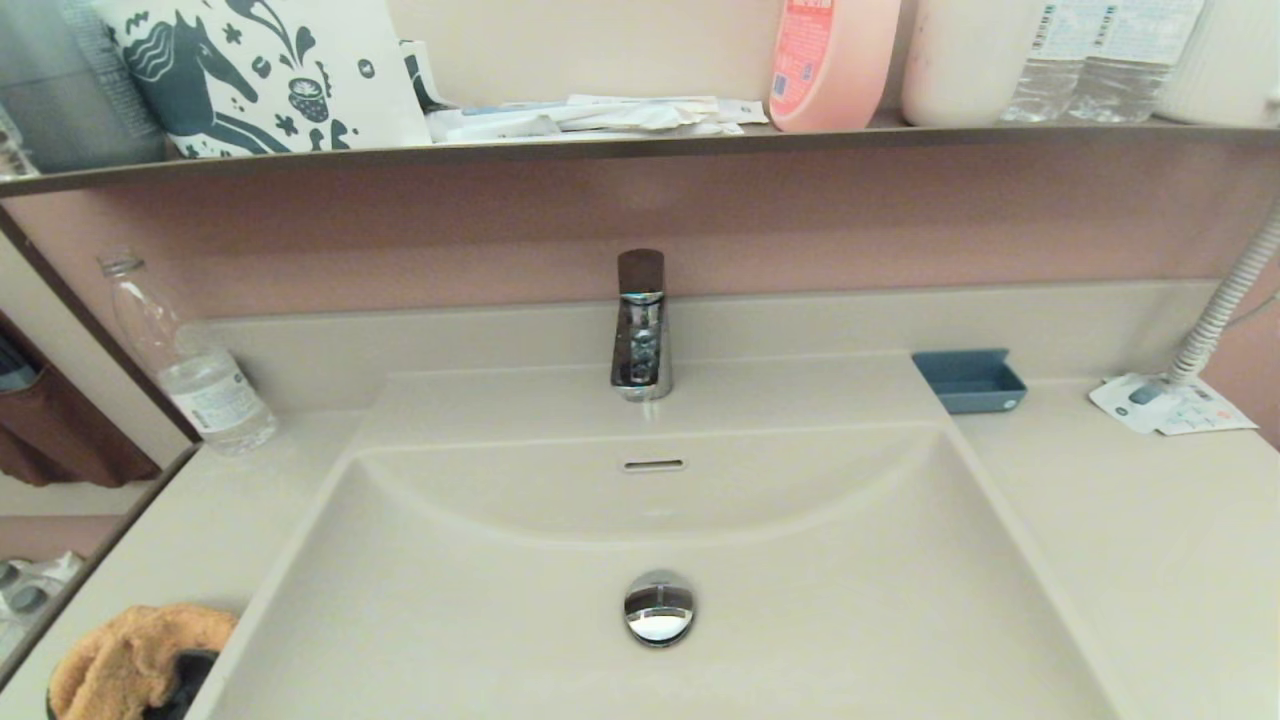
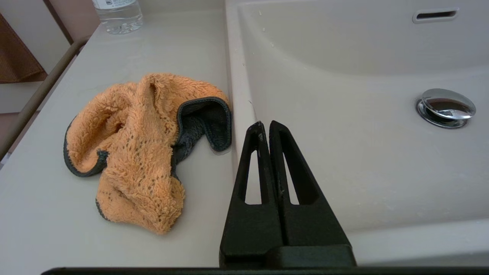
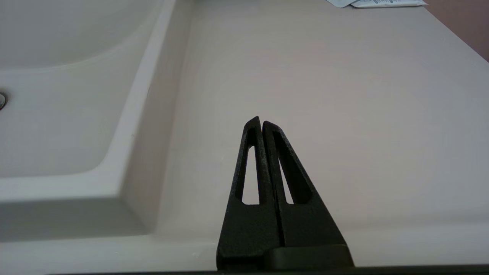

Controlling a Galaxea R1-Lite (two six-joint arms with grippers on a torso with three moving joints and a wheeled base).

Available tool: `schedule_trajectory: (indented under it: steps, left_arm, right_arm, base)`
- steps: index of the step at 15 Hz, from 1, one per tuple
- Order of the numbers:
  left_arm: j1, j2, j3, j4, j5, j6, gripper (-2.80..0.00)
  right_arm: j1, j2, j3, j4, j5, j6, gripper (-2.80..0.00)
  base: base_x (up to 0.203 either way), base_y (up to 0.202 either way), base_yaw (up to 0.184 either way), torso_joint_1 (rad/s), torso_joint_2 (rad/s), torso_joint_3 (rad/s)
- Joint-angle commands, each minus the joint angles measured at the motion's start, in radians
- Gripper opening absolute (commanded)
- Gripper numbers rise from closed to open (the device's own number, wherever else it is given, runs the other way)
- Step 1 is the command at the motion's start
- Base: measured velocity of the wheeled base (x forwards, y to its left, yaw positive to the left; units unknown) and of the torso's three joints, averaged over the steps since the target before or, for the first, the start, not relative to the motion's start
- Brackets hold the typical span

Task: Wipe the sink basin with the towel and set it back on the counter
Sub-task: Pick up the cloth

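While one towel (image 2: pixel 137 145) lies on counter (image 2: pixel 46 214), two hands closed, one sink basin (image 1: pixel 800 620)

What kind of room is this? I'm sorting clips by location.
Most likely a bathroom vanity: a moulded sink basin with a chrome faucet, and a shelf above holding a pink bottle.

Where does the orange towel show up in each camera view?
Head view: orange towel in the bottom-left corner, on the counter.
Left wrist view: towel bunched left of centre, beside the sink basin.
Right wrist view: not in it.
Shared landmark: chrome drain stopper.
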Motion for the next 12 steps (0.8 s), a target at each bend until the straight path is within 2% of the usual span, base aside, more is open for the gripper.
schedule_trajectory:
  steps: [1, 9, 12]
  left_arm:
    - [0.0, 0.0, 0.0, 0.001, 0.0, 0.001, -2.8]
    - [0.0, 0.0, -0.005, 0.0, -0.002, 0.01, -2.8]
    - [0.0, 0.079, -0.112, 0.006, -0.001, -0.01, -2.8]
  right_arm:
    - [0.0, 0.001, 0.0, 0.0, 0.0, 0.0, -2.8]
    - [-0.001, 0.001, 0.0, 0.0, 0.0, 0.0, -2.8]
    - [0.0, 0.001, 0.0, 0.0, 0.0, 0.0, -2.8]
  base:
    - [0.0, 0.0, 0.0, 0.0, 0.0, 0.0]
    - [0.0, 0.0, 0.0, 0.0, 0.0, 0.0]
    - [0.0, 0.0, 0.0, 0.0, 0.0, 0.0]
